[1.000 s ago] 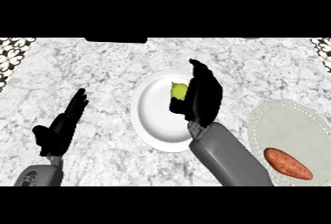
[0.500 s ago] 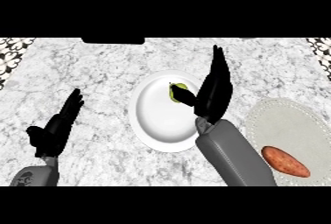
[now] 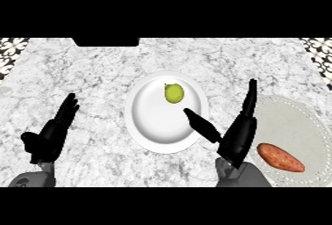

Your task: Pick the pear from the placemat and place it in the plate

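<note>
The pear [image 3: 173, 93] lies in the white plate [image 3: 156, 134], in its upper part, touching no robot hand. The plate sits on the marble counter [image 3: 97, 70], with nothing else in it. To its right lies the pale round placemat [image 3: 295, 121], and on that rests a sweet potato [image 3: 280, 157] — near its lower edge. The right robot hand [image 3: 236, 134] stands between plate and placemat, fingers straight and thumb spread over the plate's rim, holding nothing. The left robot hand [image 3: 48, 136] rests open at the lower left, fingers straight — also empty.
</note>
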You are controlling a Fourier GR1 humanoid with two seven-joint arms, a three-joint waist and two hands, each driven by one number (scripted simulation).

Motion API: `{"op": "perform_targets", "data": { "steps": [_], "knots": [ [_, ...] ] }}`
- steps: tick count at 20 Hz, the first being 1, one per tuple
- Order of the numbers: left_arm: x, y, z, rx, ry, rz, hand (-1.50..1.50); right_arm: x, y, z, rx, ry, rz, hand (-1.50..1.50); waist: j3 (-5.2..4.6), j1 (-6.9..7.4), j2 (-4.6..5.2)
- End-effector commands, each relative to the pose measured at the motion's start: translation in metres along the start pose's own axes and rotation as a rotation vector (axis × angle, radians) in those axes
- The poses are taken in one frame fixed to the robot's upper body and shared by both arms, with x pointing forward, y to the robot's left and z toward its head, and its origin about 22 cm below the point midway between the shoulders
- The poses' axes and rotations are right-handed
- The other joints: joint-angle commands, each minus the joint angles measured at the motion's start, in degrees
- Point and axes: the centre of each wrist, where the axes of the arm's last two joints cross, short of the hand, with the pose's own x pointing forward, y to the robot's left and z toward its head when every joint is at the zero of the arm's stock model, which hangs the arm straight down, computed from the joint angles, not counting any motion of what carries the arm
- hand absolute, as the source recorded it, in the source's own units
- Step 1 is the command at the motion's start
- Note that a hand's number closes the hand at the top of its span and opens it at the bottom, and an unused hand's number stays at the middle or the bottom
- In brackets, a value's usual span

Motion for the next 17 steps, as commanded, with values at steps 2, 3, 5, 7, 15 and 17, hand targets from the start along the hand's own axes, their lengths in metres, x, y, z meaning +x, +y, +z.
{"op": "perform_targets", "data": {
  "steps": [2, 3, 5, 7, 15, 17],
  "knots": [
    [0.001, -0.003, 0.0, -0.014, 0.004, -0.014, 0.0, -0.033, -0.062, 0.038, -0.016, 0.017, -0.077, -1.5, 0.02, -0.37, 0.02],
    [0.002, -0.004, 0.002, 0.011, -0.005, 0.02, 0.0, -0.04, -0.068, 0.035, -0.01, -0.002, -0.067, -1.5, 0.02, 0.15, 0.1],
    [0.017, -0.007, 0.003, -0.004, -0.003, 0.004, 0.0, -0.049, -0.095, 0.036, 0.024, -0.006, -0.034, -1.5, 0.07, 0.29, 0.05],
    [-0.001, -0.005, 0.023, -0.006, -0.008, -0.005, 0.0, -0.056, -0.101, 0.048, 0.017, -0.028, -0.047, -1.5, 0.04, 0.52, 0.07],
    [0.005, 0.0, 0.014, -0.014, -0.015, 0.018, 0.0, -0.095, -0.118, 0.058, 0.052, -0.03, 0.037, -1.5, 0.08, 0.57, 0.11],
    [-0.005, -0.009, 0.004, -0.023, 0.009, -0.005, 0.0, -0.094, -0.123, 0.056, 0.024, -0.071, 0.034, -1.5, 0.04, 0.22, 0.13]
  ]
}}
